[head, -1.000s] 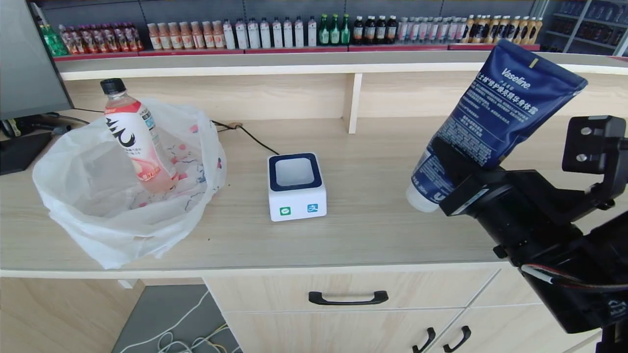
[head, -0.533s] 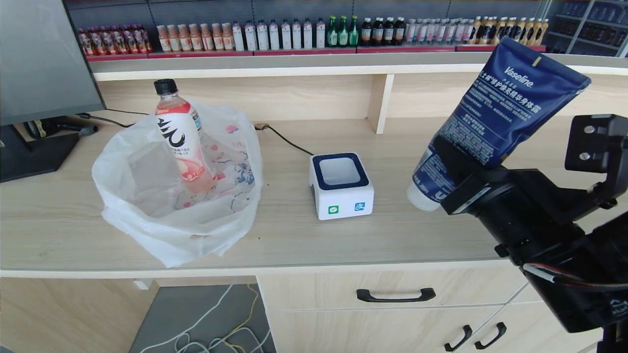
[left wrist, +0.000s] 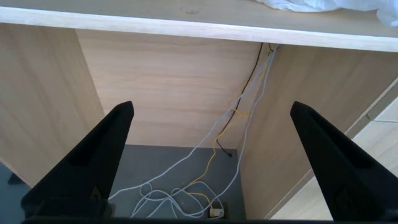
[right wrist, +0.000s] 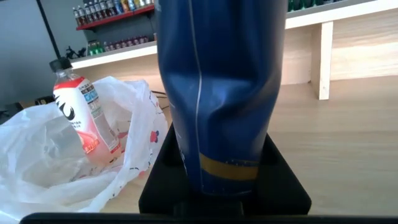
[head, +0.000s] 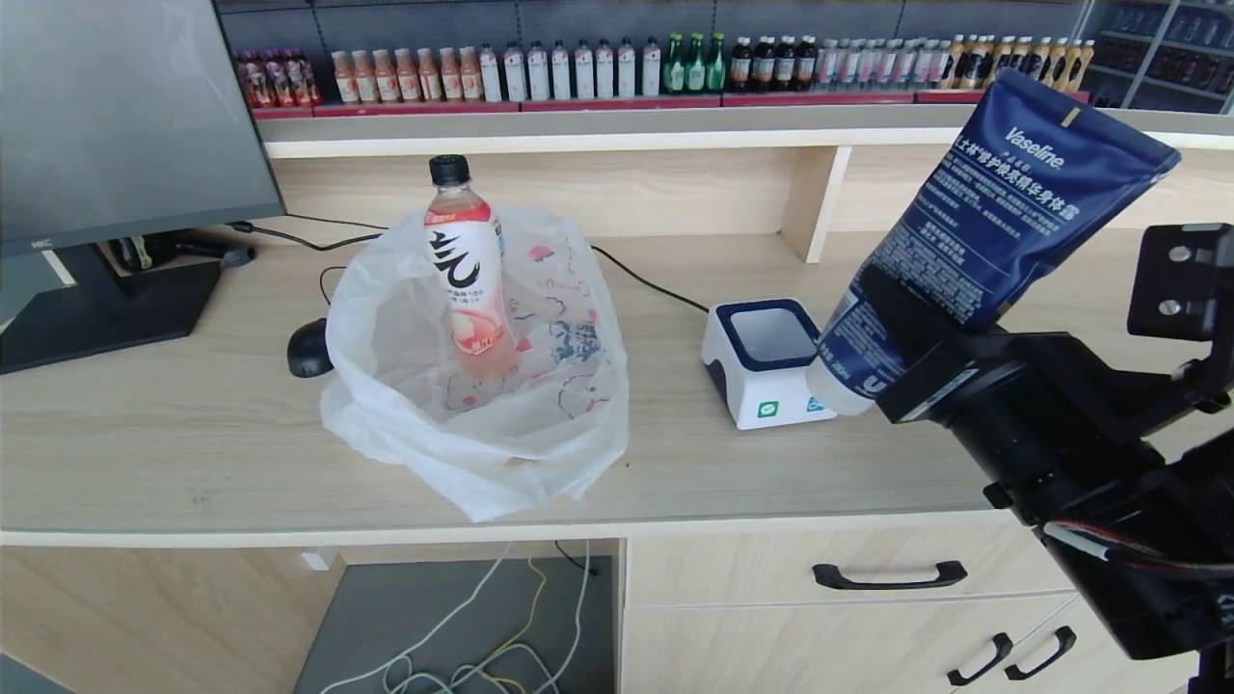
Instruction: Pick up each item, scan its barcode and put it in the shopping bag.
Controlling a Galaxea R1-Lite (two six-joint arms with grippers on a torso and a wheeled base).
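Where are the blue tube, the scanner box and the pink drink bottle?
blue tube (head: 1003, 222), head view, on its printed side
scanner box (head: 766, 339), head view, on its top window
pink drink bottle (head: 466, 275), head view, on its label

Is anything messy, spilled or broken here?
Nothing is spilled or broken. The pink drink bottle stands a little tilted inside the white shopping bag. The blue lotion tube looks creased where the right claw squeezes it, with its cap end pointing down.
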